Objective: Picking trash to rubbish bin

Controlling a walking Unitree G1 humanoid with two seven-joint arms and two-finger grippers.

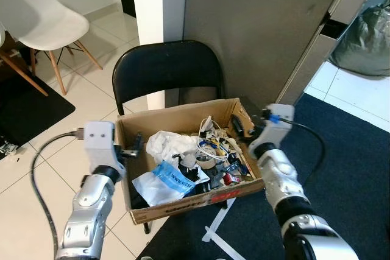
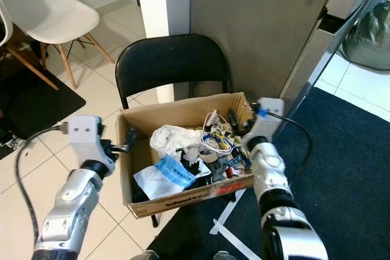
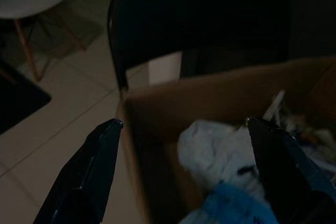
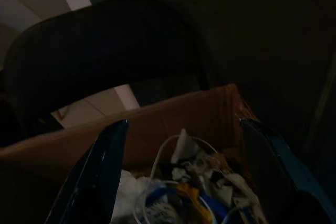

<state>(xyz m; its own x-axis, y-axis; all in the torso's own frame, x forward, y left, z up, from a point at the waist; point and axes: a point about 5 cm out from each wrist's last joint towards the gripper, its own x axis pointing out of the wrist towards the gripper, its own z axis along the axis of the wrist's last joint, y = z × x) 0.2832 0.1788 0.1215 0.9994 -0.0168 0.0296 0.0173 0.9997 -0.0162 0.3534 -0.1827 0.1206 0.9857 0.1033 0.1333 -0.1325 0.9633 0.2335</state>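
Trash (image 1: 189, 156) fills cardboard box (image 1: 183, 204) between both spread tools.

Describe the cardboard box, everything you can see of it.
The box is brown corrugated cardboard, open-topped, with red print along the near side. It sits on the seat of a black folding chair, overhanging the front. It is heaped with trash: a white bag, a blue-and-white wrapper, tangled cables. The left gripper is at its left wall and the right gripper at its right wall, both open.
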